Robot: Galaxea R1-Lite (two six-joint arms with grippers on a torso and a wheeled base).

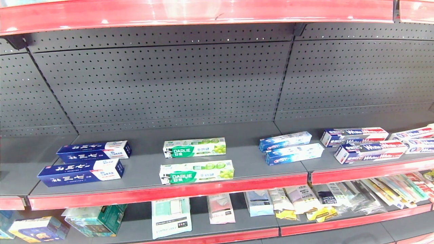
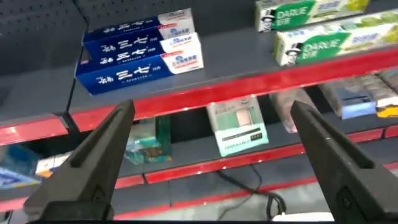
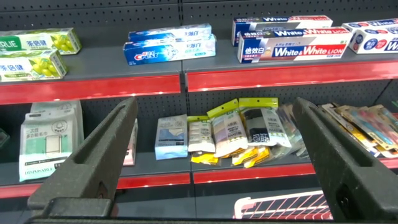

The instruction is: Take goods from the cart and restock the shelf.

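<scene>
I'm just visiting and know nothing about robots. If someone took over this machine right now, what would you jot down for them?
Left gripper: open, empty, facing the dark blue boxes.
Right gripper: open, empty, facing the light blue boxes.
Middle shelf: toothpaste boxes lie in pairs: dark blue, green boxes, light blue, then white boxes farthest right.
White wire frame below the right gripper, possibly the cart.
Done: cannot tell how much has been restocked.
Left: pick goods from the cart and set them on the shelf's bare back part.
</scene>
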